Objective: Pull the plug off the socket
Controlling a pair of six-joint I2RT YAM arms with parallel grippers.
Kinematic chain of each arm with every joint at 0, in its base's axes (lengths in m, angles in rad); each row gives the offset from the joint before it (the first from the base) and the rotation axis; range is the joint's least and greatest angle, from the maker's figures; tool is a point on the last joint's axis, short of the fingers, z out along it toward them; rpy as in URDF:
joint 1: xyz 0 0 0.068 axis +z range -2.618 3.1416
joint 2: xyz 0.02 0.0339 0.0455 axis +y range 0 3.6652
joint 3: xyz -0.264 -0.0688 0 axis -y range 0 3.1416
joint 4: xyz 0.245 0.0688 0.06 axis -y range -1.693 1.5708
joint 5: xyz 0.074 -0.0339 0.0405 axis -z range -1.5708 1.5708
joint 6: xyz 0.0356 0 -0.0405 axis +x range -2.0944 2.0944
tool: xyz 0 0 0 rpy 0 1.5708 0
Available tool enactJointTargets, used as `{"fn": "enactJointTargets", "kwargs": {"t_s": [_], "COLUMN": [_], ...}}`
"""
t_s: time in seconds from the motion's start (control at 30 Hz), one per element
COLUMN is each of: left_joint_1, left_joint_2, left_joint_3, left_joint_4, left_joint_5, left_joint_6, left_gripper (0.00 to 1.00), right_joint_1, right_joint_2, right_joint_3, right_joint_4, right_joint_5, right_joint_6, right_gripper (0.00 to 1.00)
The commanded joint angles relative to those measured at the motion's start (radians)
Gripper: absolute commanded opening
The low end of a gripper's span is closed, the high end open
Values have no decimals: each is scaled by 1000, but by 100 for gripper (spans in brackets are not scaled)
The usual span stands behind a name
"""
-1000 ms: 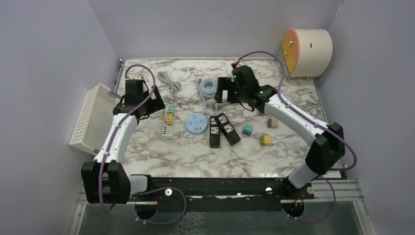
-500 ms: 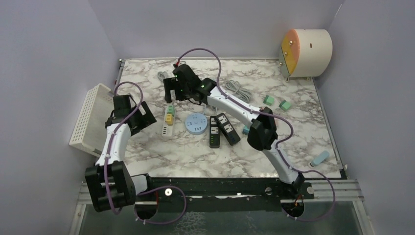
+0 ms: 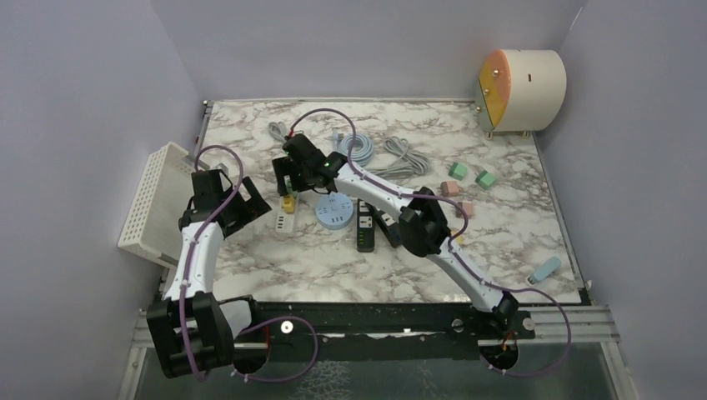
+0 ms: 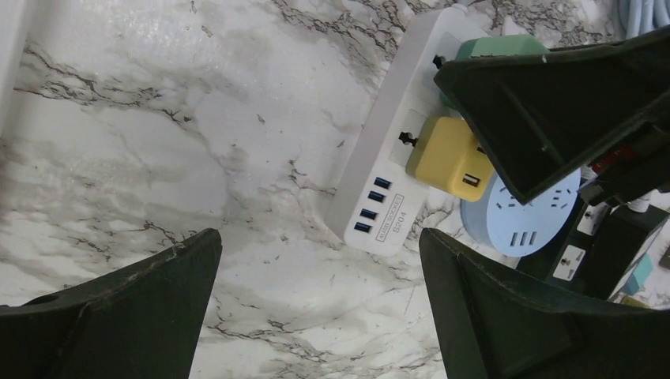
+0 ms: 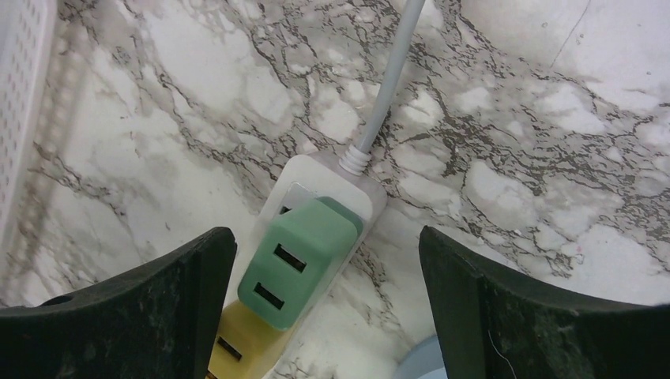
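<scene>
1. 2 robot arms reach over the left half of 1 marble table. 1 white basket stands against the table's left edge, and 1 round drum sits at the far right corner.
2. 2 grippers close in on the job. The right gripper hovers directly above the green plug, its fingers spread wide on either side and touching nothing. The left gripper hangs near the USB end of the white power strip, its fingers equally wide apart and empty.
3. That 1 strip lies flat near the table's left side, with 4 blue USB ports at its near end and 1 grey cord leading off its far end.
4. 1 round blue socket lies just beside the strip, and 2 black strips lie to its right.
5. 2 plugs sit side by side in the white strip: the green one nearest the cord, then 1 yellow plug. The green one looks the likely target.
   - It appears to be a light, rigid plastic cube with smooth, possibly slippery sides, held in only by its prongs.
   - The best hold is probably on 2 opposite flat sides, low down, with a straight upward pull.
   - The strip looks light enough to lift with the plug unless it is pinned down.
6. 2 small green blocks lie well apart from the strip, at the far right.
</scene>
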Motion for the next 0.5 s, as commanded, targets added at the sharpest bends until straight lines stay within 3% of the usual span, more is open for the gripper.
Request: {"fn": "enactJointTargets", "kwargs": {"t_s": [0.0, 0.13, 0.33, 0.47], "left_joint_1": [8, 8, 9, 8], "left_joint_2": [-53, -82, -122, -132], "left_joint_3": [-3, 9, 22, 18], "left_joint_4": [-2, -36, -74, -78], "left_joint_5": [47, 49, 40, 30], "left_joint_6": [-22, -19, -23, -37], "left_gripper": [99, 99, 99, 99], "right_joint_1": [15, 20, 35, 36], "right_joint_2": [50, 74, 49, 46], "right_joint_3": [72, 103, -5, -25], "right_joint_4": [38, 31, 17, 2], "right_joint_5": [-27, -50, -57, -67], "right_joint_6": [-25, -25, -15, -6], "right_gripper": [87, 79, 71, 57]}}
